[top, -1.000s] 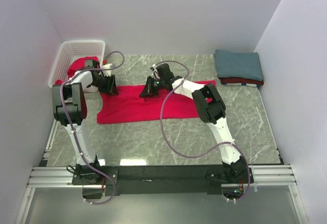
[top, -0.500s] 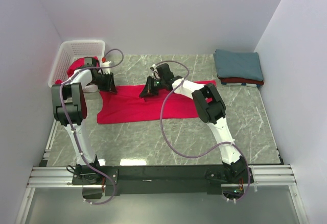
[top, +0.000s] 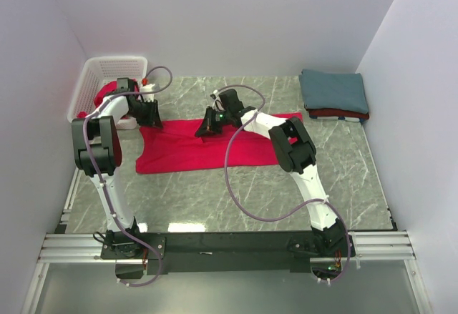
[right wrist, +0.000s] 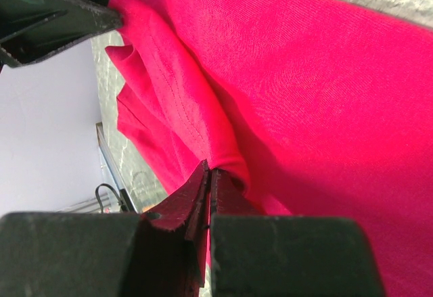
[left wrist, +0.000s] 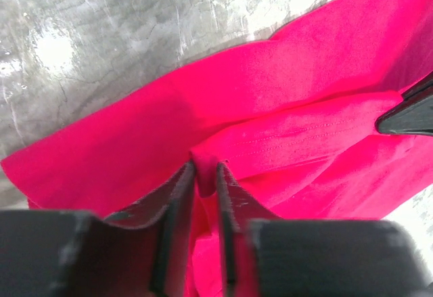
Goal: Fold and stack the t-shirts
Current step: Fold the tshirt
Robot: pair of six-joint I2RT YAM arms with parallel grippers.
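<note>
A bright red t-shirt lies spread on the marble table, with its far edge bunched up between the two grippers. My left gripper is at the shirt's far left corner, shut on a small fold of red cloth. My right gripper is at the middle of the far edge, shut on the stitched hem. At the back right a folded teal-blue t-shirt lies on a folded darker red one.
A white lattice basket stands at the back left with red cloth in it. Grey walls close in the left, back and right sides. A metal rail runs along the near edge.
My left gripper's fingers have closed on the fold of red cloth, and it has shifted slightly toward the far left. The right arm has not moved.
</note>
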